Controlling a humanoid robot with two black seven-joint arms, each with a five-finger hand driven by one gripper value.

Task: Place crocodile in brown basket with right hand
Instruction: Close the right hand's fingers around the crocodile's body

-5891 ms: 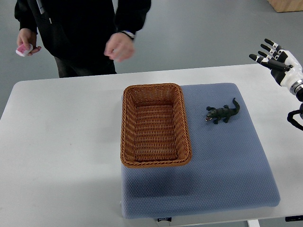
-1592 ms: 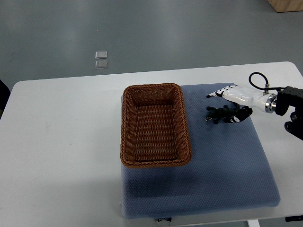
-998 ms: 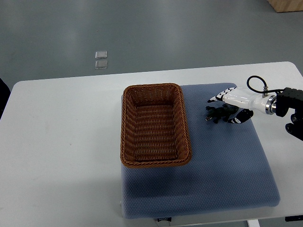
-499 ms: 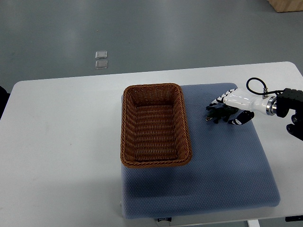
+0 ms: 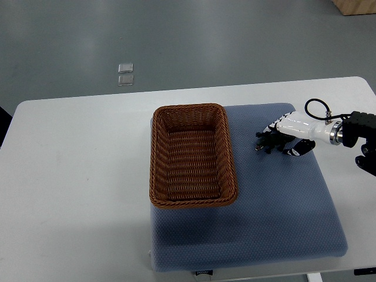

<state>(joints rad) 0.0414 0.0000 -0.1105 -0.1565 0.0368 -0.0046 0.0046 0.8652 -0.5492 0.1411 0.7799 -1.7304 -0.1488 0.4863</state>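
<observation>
The dark green toy crocodile (image 5: 265, 143) lies on the blue mat (image 5: 276, 200), a short way right of the brown wicker basket (image 5: 193, 155). My right hand (image 5: 282, 137), white with black fingertips, reaches in from the right edge and sits on top of the crocodile. Its fingers curl down around the body, the thumb on the near side, and only the head end shows. The basket holds nothing. My left arm does not show.
The mat covers the right half of a white table (image 5: 76, 170). Two small clear squares (image 5: 125, 74) lie on the grey floor beyond the table. A dark shape (image 5: 3, 120) shows at the far left edge.
The person behind the table has gone. My right hand came down from the upper right onto the crocodile, and over the last second its fingers have curled tighter around it.
</observation>
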